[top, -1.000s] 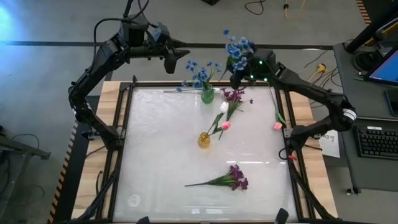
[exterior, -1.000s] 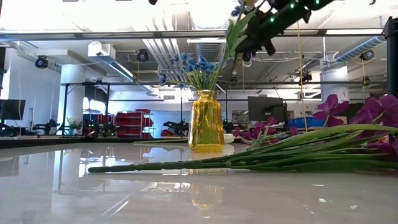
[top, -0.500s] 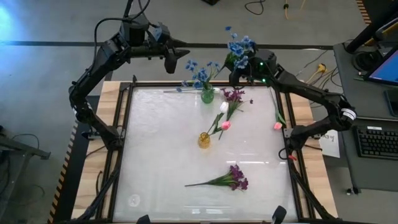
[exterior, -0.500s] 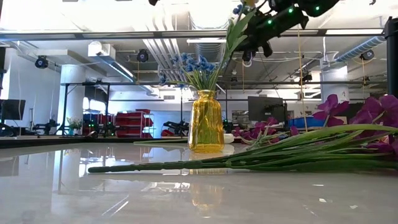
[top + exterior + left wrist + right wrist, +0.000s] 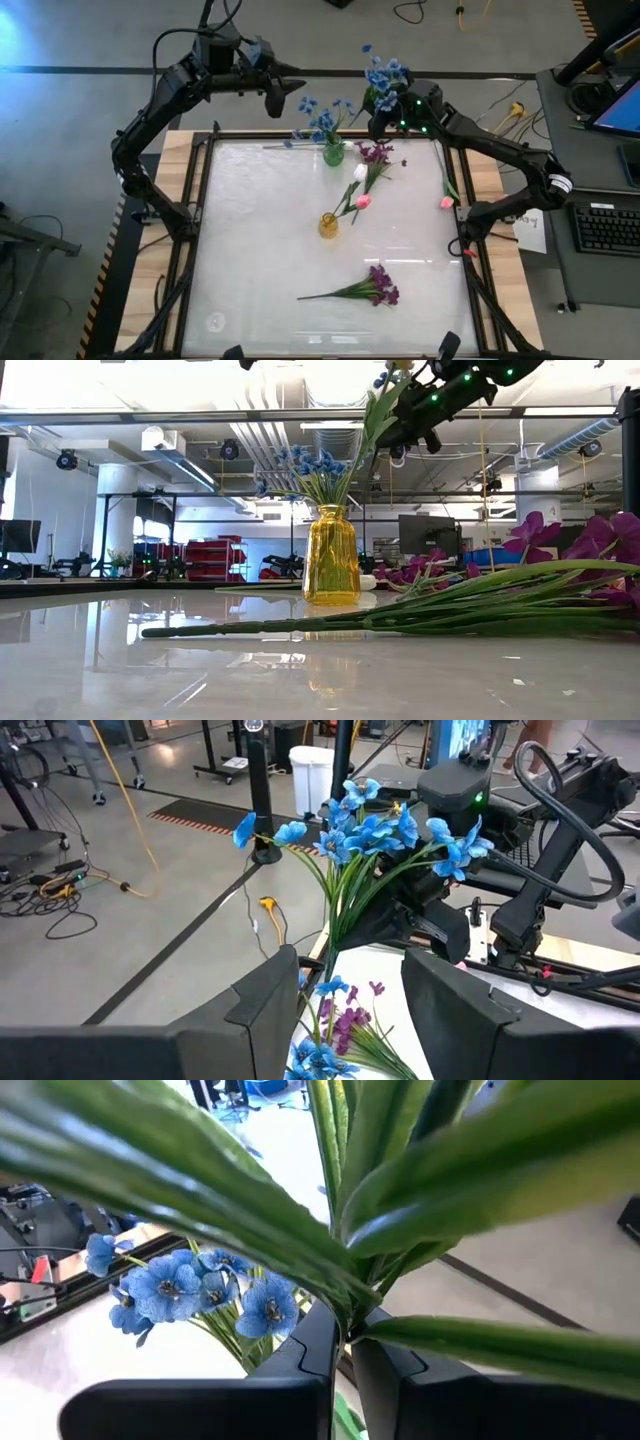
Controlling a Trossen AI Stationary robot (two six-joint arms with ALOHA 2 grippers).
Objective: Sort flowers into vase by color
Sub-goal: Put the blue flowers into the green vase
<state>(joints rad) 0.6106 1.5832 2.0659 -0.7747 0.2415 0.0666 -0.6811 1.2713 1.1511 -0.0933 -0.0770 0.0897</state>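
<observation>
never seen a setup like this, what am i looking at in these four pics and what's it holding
These are four cameras on one moment of a two-armed robot sorting artificial flowers at a table. One camera looks straight down, one sits at table height, and one rides on each wrist.

The right gripper is raised over the table's far edge, shut on a blue flower bunch; its wrist camera shows the green stems pinched between its fingers. The left gripper waits open, also high at the far edge, holding nothing.

On the table: a green vase already holding blue flowers, a yellow vase with pink and white buds, a purple bunch, another purple bunch nearer the front, and a pink bud at the right edge.
</observation>
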